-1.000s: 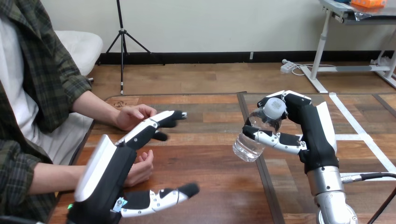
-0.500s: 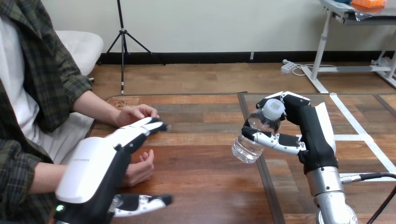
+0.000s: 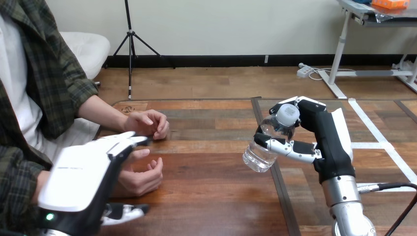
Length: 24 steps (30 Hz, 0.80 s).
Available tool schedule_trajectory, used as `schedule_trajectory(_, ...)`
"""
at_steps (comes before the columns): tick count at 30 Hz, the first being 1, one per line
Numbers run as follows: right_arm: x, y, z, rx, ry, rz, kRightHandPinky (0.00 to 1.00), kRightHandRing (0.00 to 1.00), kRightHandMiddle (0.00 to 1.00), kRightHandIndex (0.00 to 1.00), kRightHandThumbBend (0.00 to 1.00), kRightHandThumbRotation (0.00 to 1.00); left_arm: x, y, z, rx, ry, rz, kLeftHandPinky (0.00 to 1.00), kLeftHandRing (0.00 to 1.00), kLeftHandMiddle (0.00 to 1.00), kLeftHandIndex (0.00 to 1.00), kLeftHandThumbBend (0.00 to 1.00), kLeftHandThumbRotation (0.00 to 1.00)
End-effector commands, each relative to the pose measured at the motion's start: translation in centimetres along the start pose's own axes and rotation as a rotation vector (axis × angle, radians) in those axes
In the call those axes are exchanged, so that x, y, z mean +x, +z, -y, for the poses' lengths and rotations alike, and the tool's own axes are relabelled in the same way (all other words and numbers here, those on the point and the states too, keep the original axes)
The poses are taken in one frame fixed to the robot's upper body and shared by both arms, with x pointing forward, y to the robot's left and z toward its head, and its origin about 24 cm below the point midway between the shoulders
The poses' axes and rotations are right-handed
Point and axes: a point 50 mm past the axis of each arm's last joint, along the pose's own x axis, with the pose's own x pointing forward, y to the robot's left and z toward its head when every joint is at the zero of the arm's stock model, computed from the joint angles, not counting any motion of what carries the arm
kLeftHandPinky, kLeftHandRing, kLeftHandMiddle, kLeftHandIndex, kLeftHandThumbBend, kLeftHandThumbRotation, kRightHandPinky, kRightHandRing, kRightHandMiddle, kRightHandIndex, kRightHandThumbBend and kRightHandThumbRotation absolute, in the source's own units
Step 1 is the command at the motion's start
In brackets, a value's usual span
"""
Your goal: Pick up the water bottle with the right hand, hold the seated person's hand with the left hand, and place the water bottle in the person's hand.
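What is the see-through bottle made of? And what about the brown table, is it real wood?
The clear water bottle looks like thin, shiny plastic: the brown table shows through it and light glints on it. Its white cap looks like opaque plastic. The table shows planks with grain and a smooth sheen: real wood or a wood-look surface, I cannot tell.

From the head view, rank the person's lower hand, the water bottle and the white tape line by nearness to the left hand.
1. The person's lower hand, right beside the left hand, at the view's left.
2. The water bottle, mid-table, held by the right hand.
3. The white tape line, far right.
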Motion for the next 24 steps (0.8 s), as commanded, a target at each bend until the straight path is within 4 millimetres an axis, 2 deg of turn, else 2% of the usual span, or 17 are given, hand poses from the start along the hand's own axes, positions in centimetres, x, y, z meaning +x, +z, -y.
schedule_trajectory(1, 2.2, 2.3, 0.1, 0.028, -0.031, 0.123, 0.38, 0.42, 0.48, 0.48, 0.74, 0.00, 1.4, 0.3, -1.3, 0.106, 0.044, 0.023, 0.71, 0.78, 0.80, 0.75, 1.00, 0.02)
schedule_trajectory(16, 2.2, 2.2, 0.0, 0.037, -0.025, 0.119, 0.37, 0.42, 0.47, 0.48, 0.74, 0.00, 1.9, -0.9, -0.7, 0.237, -0.040, -0.103, 0.72, 0.76, 0.79, 0.75, 0.99, 0.04)
schedule_trajectory(24, 2.3, 2.2, 0.0, 0.040, -0.018, 0.121, 0.37, 0.41, 0.47, 0.48, 0.74, 0.00, 2.2, -1.5, -0.3, 0.244, -0.071, -0.148, 0.71, 0.75, 0.77, 0.74, 0.99, 0.01)
